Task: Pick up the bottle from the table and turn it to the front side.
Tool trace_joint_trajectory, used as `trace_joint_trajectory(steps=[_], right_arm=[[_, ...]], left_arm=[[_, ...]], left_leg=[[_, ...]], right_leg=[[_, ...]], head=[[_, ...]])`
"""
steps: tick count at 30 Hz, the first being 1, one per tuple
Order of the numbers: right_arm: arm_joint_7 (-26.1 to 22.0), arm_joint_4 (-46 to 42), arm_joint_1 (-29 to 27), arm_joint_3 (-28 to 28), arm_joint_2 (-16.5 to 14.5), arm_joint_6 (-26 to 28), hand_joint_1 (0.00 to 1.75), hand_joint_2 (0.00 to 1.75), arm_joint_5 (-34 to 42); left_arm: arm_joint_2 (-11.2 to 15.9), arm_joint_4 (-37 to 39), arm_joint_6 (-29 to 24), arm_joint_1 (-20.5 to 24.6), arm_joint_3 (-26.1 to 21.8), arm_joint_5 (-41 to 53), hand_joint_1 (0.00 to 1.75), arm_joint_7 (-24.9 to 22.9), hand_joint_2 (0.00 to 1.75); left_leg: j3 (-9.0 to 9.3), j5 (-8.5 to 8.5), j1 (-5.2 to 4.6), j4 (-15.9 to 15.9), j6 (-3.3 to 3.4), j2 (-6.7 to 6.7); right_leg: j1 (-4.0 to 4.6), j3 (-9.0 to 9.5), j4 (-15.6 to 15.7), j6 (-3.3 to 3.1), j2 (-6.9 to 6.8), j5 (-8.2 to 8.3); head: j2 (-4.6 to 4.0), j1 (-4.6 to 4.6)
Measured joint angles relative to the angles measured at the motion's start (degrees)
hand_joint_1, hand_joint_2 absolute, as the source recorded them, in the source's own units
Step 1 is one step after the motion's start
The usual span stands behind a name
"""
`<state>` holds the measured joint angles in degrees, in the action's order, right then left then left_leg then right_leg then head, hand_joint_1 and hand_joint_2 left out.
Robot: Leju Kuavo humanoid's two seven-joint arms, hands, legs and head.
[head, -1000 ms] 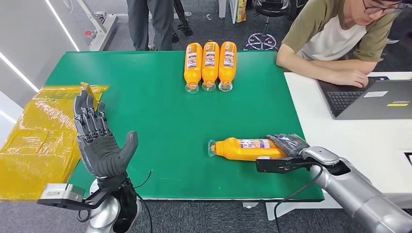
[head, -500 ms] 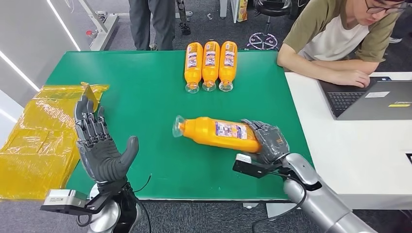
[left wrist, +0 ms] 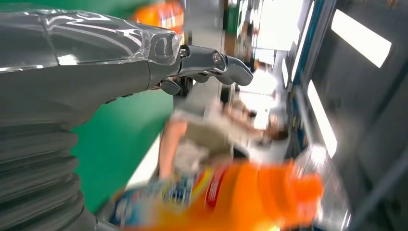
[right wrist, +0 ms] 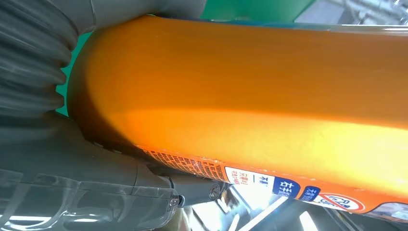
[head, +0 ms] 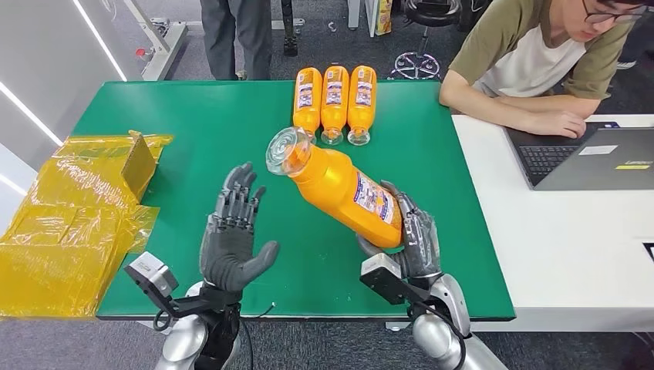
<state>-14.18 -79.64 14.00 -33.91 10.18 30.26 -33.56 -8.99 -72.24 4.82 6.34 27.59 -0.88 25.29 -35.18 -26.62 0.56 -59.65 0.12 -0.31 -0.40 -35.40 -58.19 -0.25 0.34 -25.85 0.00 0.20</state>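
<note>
While the green surface is lying broad under everything, a person is sitting at its far right corner with a laptop on the white desk beside it. Yellow bags are lying piled at the left edge, with a small cardboard box among them. Three spare bottles are lying side by side at the far edge, caps toward the robot.

Well above the surface, the bottle is being carried by the right hand, which is gripping its base end; it is tilting up and leftward, its clear cap toward the spare row and its label partly facing the camera. In the right wrist view the orange body is pressing close against the palm, with a strip of label along one side.

Near the bottle's left side, the left hand is standing with fingers spread and palm toward the bottle, holding nothing.

To do this step well, the left hand should probably be closing on the bottle's middle before the right one loosens, so the weight is never resting on one end alone. The turn is best made slowly about the long axis until the label is facing fully forward, keeping the neck away from the spare row.
</note>
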Motion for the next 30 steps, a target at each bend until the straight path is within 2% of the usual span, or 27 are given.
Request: trace_joint_trajectory(steps=[4,9,14,16,18,24,30], right_arm=[[-0.1,-0.48,-2.35,-0.22,-0.73,-2.45,1.75,1.75,-0.14],[1.01,-1.39,-4.51,-1.51,-1.2,-9.39,1.75,1.75,-1.63],[0.33,-1.97,-5.46,-2.51,-1.36,-19.32,1.72,1.75,-1.51],[0.56,-1.99,-5.58,-2.47,-1.42,-21.38,1.63,1.75,-2.5],[1.21,-1.99,-5.64,-2.26,-1.41,-23.05,1.57,1.75,-4.09],[3.23,-2.07,-5.75,-0.75,-1.39,-27.04,1.61,1.75,-9.56],[4.91,-1.46,-5.01,0.09,-1.35,-28.06,1.68,1.75,-14.7]], left_arm=[[0.23,3.22,7.18,1.6,1.43,-0.85,0.0,0.2,1.75],[0.19,7.3,9.47,5.2,2.54,-1.09,0.0,0.68,1.75],[0.1,11.81,10.44,8.47,2.76,-1.68,0.0,1.98,1.75],[0.08,13.46,10.56,9.27,2.79,-1.62,0.0,2.6,1.75],[0.09,14.89,10.41,9.67,2.79,-1.51,0.0,3.22,1.75],[0.13,16.82,9.04,9.49,2.76,-0.88,0.0,3.27,1.75],[0.14,16.78,6.96,8.6,2.26,-0.06,0.0,2.28,1.75]], left_leg=[[0.0,0.0,0.01,0.0,0.0,-0.04],[0.0,0.0,0.02,0.03,-0.01,-0.02],[0.01,0.01,0.02,0.02,-0.02,-0.01],[0.02,0.01,0.01,0.02,-0.02,0.02],[0.03,0.0,0.01,0.01,-0.01,0.07],[0.02,0.0,0.01,0.0,-0.01,0.09],[0.02,0.0,0.01,0.01,-0.02,0.09]], right_leg=[[0.01,-0.01,0.0,0.0,-0.02,0.0],[0.02,-0.03,-0.03,-0.02,0.0,-0.01],[0.02,-0.03,-0.05,-0.02,0.0,-0.01],[0.01,-0.03,-0.04,-0.02,0.04,0.0],[0.01,-0.04,-0.03,-0.01,0.08,0.0],[0.01,-0.05,-0.02,-0.01,0.12,0.0],[0.01,-0.05,-0.03,-0.02,0.12,0.0]], head=[[0.0,-0.01],[0.0,-0.01],[0.0,-0.01],[0.0,-0.01],[0.0,0.0],[0.0,-0.01],[0.0,-0.01]])
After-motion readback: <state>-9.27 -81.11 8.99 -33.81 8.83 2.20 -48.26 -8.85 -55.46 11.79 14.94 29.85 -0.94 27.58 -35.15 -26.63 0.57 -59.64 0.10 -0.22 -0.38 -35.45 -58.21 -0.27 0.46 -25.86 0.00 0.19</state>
